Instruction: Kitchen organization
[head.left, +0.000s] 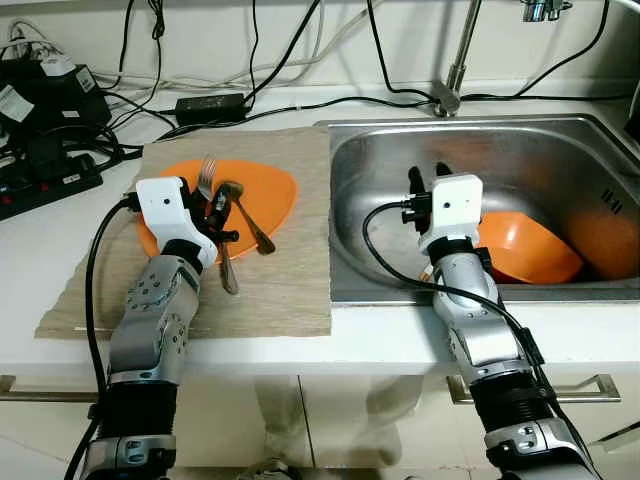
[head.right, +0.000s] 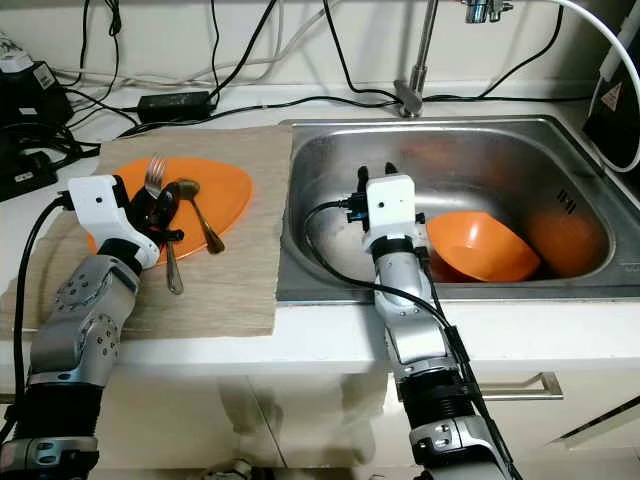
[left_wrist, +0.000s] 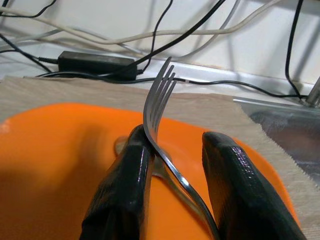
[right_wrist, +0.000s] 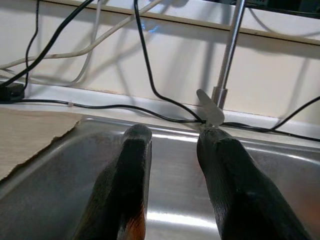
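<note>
Fork is what I am handling: it sits between the two black fingers of my left claw, tines tilted up, over the orange plate that lies on the cloth mat just left of the sink. In the left wrist view the fork rests against one finger, with a gap showing to the other, so I judge the hold loose. A spoon also lies on the plate, close beside the claw, its handle pointing toward the tabletop's front edge. My right claw hangs inside the sink, fingers parted and empty, with an orange bowl tipped on its side just to its right. To do this step well, I would squeeze until both fingers bear on the handle, then lift straight up before travelling, so the tines clear the spoon and the plate does not slide on the mat.
</note>
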